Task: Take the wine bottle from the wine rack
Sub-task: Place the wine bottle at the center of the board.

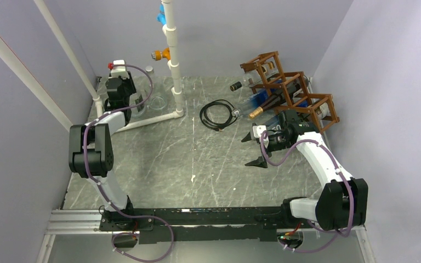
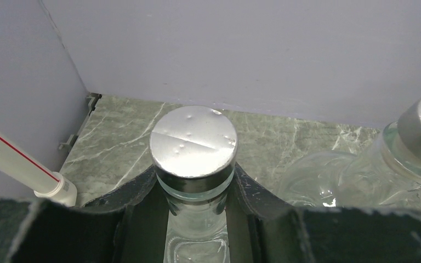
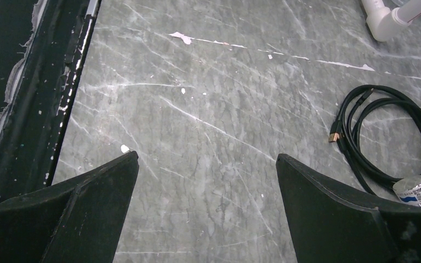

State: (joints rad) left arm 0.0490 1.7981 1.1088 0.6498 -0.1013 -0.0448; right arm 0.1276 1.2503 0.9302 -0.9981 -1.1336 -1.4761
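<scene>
Gaping at full spread with nothing between its fingers, the right gripper (image 1: 248,151) hangs low over the grey-green veined stone bench (image 1: 186,164). It points toward the coiled black cable (image 1: 217,115), which lies ahead and slightly to its right.

Just off its right side, about level with the fingertips, juts the gold-foiled neck of the dark wine bottle. A small white-and-blue round end at the right edge of the right wrist view is probably another bottle's cap, though it is too cropped to be sure.

The wine bottle's body runs back from the neck into the reddish-brown wooden open-frame wine rack (image 1: 291,91). The rack stands to the gripper's right and behind its fingertips, alongside the wrist. The bottle's long axis therefore lies roughly parallel with the way the gripper points, neck leading the same way, and the fingers look past it, not at it. Other bottles lie in the cells beyond, necks out likewise.

The right arm is plainly the nearer one. As I judge it, the coming move turns on a sideways shift to the gripper's right with the jaws set across the neck, then a pull along that axis.

Far ahead of the right gripper, well apart, the left gripper (image 2: 196,176) is closed round the neck of an upright clear glass jar with a flat silver lid (image 2: 193,141).
</scene>
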